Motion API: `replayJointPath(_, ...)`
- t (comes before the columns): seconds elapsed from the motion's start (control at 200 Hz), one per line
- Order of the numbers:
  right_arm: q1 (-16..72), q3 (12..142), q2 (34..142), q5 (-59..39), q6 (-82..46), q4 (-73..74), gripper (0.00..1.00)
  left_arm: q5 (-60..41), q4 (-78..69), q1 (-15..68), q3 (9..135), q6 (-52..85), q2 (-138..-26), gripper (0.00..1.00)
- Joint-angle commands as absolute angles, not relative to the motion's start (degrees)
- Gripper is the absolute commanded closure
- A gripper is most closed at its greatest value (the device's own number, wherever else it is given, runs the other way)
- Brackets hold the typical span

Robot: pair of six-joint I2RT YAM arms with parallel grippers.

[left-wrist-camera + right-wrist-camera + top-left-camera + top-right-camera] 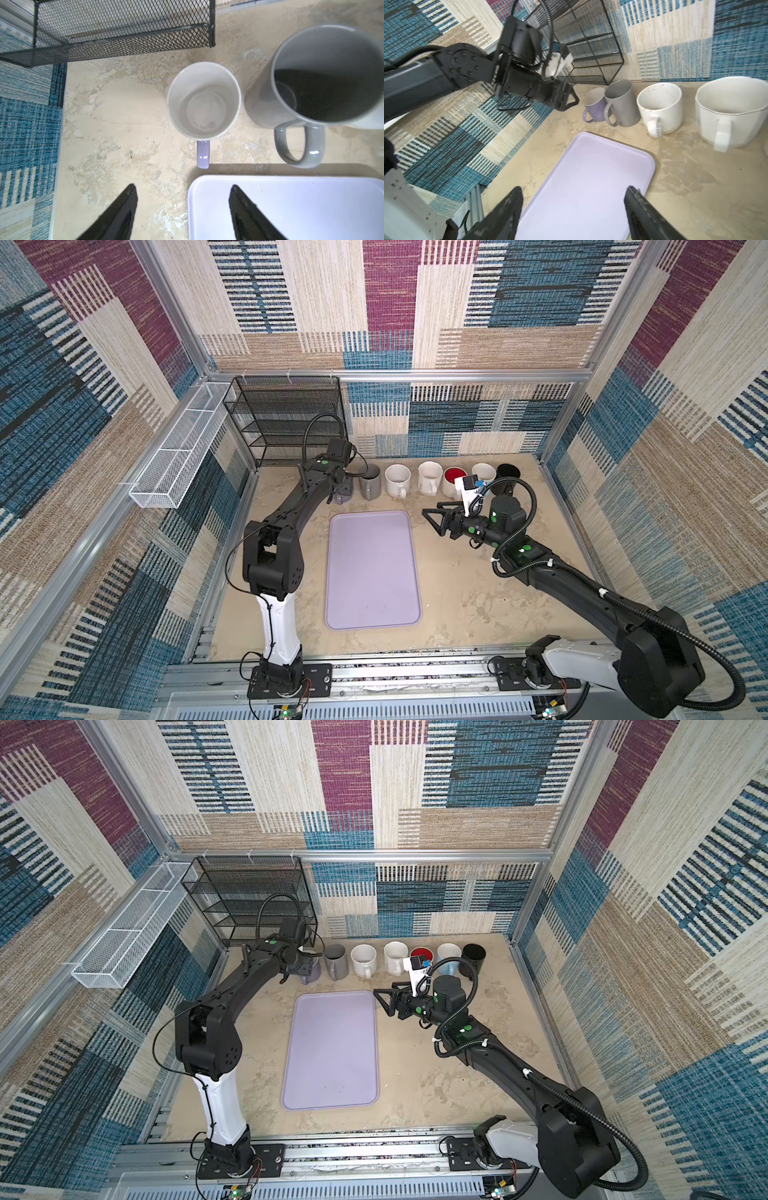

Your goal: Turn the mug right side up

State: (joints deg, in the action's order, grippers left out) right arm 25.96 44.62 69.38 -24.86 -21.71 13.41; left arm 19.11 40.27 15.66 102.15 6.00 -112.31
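Left wrist view shows the small lavender ceramic mug [204,101] standing mouth-up on the beige counter [124,124], beside a tall grey mug [324,79]. Left jaws hang spread, clear of it. Right jaws gape empty over the lilac tray [581,166]. The turning looks done to me, with only a retreat left.

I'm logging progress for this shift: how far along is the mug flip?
Done: the lavender mug stands mouth up on the table beside the gray mug.
In hand: nothing. The left pincer hangs open near it, and the right pincer is open near the tray.
Left: seemingly only pulling the arms back.
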Motion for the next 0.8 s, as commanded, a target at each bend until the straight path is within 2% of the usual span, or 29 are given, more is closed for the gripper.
replayJointPath(0.0, 24.81, 45.06, 68.54, -21.92, -19.74, 12.12, 0.19, 19.5, 37.37, 15.72, 99.77, 4.44, -108.51, 0.29)
replayJointPath(0.311, 19.21, 45.93, 65.44, -19.51, -16.93, 8.72, 0.12, 20.74, 23.93, 14.33, 82.66, 2.24, -94.9, 0.26)
replayJointPath(0.341, 18.44, 45.8, 65.09, -18.89, -16.71, 8.22, 0.1, 20.68, 22.18, 14.03, 80.22, 2.03, -93.54, 0.25)
replayJointPath(0.366, 17.74, 45.64, 64.88, -18.54, -16.57, 7.89, 0.02, 20.65, 20.73, 13.77, 78.38, 2.02, -92.38, 0.24)
replayJointPath(0.391, 16.97, 45.52, 64.57, -18.2, -16.39, 7.62, 0.0, 20.6, 19.47, 13.48, 76.47, 2.07, -91.2, 0.23)
replayJointPath(0.456, 14.6, 44.8, 63.79, -17.44, -16.2, 7.3, 0.0, 20.5, 16.22, 12.63, 71.5, 2.36, -88.3, 0.15)
replayJointPath(0.476, 14.01, 44.5, 63.5, -17.14, -16.17, 7.3, 0.0, 20.48, 14.91, 12.35, 70.02, 2.44, -87.3, 0.03)
replayJointPath(0.491, 13.49, 44.38, 63.28, -16.81, -16.11, 7.35, 0.0, 20.41, 14.08, 12.11, 68.69, 2.53, -86.65, 0.0)
replayJointPath(0.626, 8.83, 42.57, 61.85, -14.23, -15.09, 7.43, 0.0, 18.26, 7.98, 9.54, 58.93, 2.36, -81.13, 0.0)
replayJointPath(0.796, 3.62, 38.76, 59.66, -13.42, -12.33, 11.2, 0.0, 10.48, -3.98, 3.87, 44.84, 1.79, -75.28, 0.01)
